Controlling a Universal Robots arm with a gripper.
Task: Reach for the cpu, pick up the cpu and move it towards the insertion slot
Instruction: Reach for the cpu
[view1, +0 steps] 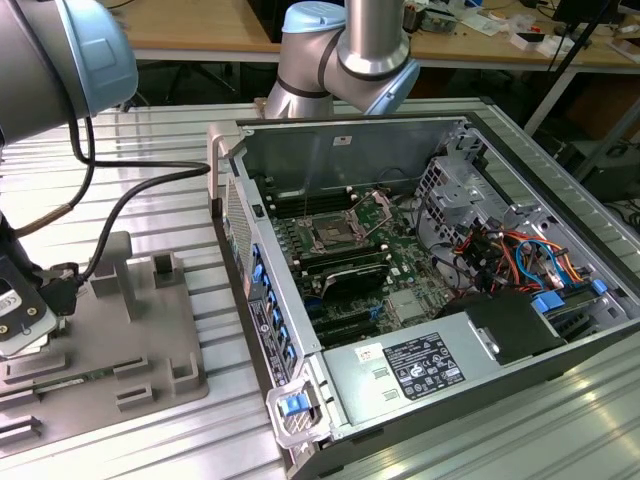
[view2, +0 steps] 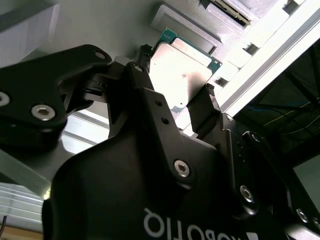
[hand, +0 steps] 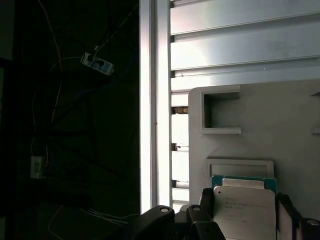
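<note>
I hold the gripper (view2: 177, 74) low over the grey tray (view1: 150, 345), at about 8 o'clock in the exterior view, with its jaws on either side of the cpu (hand: 245, 216); I cannot tell whether they are clamping it. I judge this to be the grasping step. A lift calls for a firm, level hold, and the insertion slot (view1: 330, 238) is well apart, toward 2 o'clock from the tray.

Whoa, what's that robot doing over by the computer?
The robot arm's gripper is over the grey tray, next to the open computer. Its fingers sit on two opposite sides of the cpu, a small silvery chip, and seem to be squeezing it. I can't tell if the chip is lifted off the tray. The insertion slot is inside the computer, away from the gripper.
</note>
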